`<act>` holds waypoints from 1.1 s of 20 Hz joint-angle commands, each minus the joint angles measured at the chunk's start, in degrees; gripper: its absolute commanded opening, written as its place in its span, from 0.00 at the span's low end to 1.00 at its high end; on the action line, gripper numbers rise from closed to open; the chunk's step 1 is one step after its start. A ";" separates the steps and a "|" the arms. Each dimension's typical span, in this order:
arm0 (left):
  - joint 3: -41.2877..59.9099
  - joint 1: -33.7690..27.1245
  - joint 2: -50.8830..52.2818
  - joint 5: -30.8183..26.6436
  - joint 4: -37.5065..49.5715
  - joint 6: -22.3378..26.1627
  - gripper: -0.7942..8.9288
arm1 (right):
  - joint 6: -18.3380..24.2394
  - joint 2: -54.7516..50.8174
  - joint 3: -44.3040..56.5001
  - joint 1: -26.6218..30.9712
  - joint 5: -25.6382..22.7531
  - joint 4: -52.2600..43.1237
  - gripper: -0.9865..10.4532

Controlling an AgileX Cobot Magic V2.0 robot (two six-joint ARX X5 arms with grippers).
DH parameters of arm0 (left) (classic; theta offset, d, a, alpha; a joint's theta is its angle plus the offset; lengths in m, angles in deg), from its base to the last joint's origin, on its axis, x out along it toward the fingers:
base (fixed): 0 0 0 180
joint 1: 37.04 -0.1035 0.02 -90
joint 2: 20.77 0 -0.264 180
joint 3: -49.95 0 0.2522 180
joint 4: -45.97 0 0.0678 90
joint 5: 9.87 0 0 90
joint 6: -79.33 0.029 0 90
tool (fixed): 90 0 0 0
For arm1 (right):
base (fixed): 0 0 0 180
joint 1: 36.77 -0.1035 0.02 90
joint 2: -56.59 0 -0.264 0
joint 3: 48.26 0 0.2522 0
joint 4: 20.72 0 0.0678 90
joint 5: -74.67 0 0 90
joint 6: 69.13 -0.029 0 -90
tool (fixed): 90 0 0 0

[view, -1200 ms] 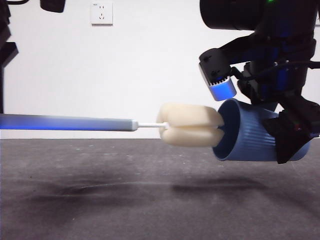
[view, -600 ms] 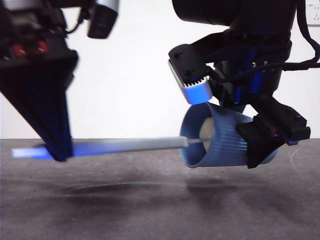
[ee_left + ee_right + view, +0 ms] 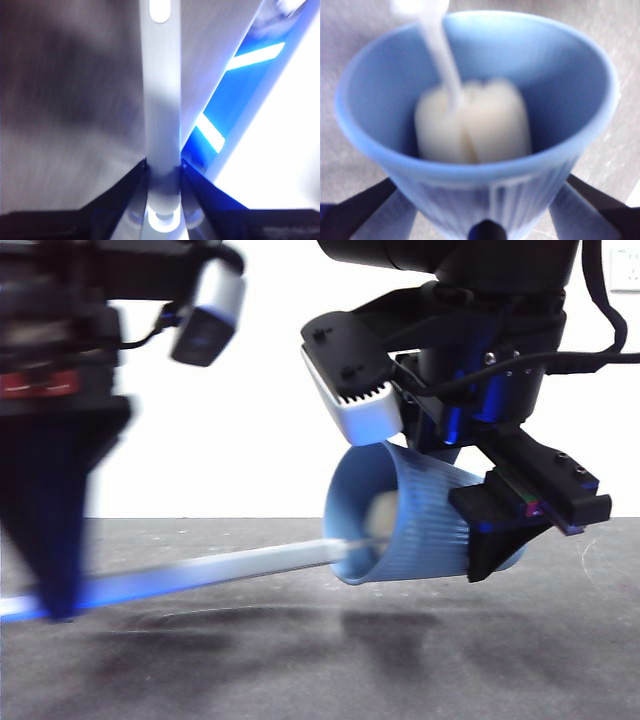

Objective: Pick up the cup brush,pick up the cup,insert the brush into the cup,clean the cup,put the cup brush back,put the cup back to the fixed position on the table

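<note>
- Cup (image 3: 420,530): blue, finely ribbed, tipped on its side above the table (image 3: 320,660), mouth turned toward my left hand (image 3: 164,167).
- Cup brush (image 3: 230,567): slim grey handle slanting up into the cup, cream sponge head (image 3: 472,122) deep inside it.
- My right hand (image 3: 487,220) clamps the cup's ribbed wall near its base.
- My left hand pinches the brush handle (image 3: 161,100).

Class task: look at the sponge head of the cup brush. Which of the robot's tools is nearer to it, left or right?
Right. The right tool grips the cup, which surrounds the sponge head. The left tool clamps the cup brush at the handle's far end, well away from the cup.
</note>
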 commanded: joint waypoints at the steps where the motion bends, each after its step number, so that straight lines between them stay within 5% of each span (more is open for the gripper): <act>1: 0.15 -0.50 2.36 -2.08 -3.08 0.07 0.07 | -1.73 0.59 0.22 -0.11 -0.02 -0.02 0.08; 10: 0.17 -3.80 13.14 -2.27 -19.61 2.03 0.07 | -2.14 0.59 0.22 -0.07 0.00 0.02 0.08; 22: 0.17 -3.82 12.70 -0.15 -11.72 3.08 0.07 | -2.58 0.59 0.22 -0.13 0.20 -1.16 0.08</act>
